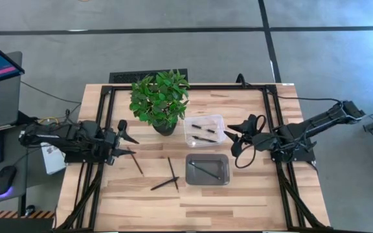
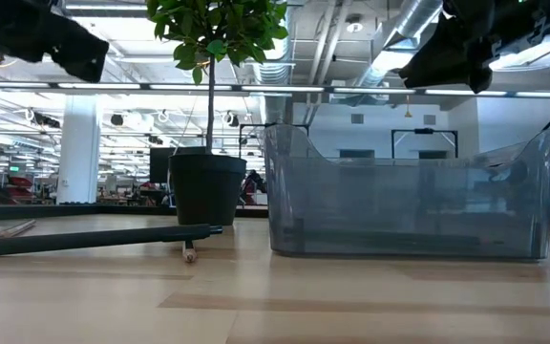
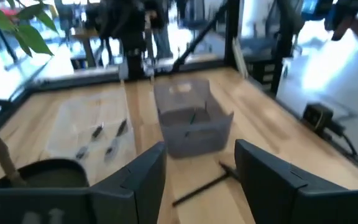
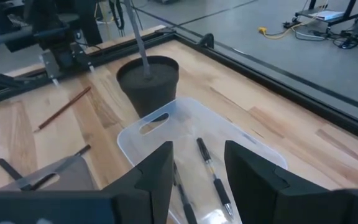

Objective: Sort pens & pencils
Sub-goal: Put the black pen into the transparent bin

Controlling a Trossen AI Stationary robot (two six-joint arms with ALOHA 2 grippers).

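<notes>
two pens (image 1: 205,133) in the clear bin (image 1: 190,123), one pencil in the grey tray (image 1: 207,180), two pencils (image 1: 171,171) and a pen loose.

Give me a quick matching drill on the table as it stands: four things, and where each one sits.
Things:
1. potted plant
2. clear bin
3. grey tray
4. crossed pen and pencil

Places:
A. bare wood, left of the grey tray
B. near side of the clear bin
C. back of table, left of the clear bin
D. below the right gripper, holding pens

Pairs: 1-C, 2-D, 3-B, 4-A
</notes>
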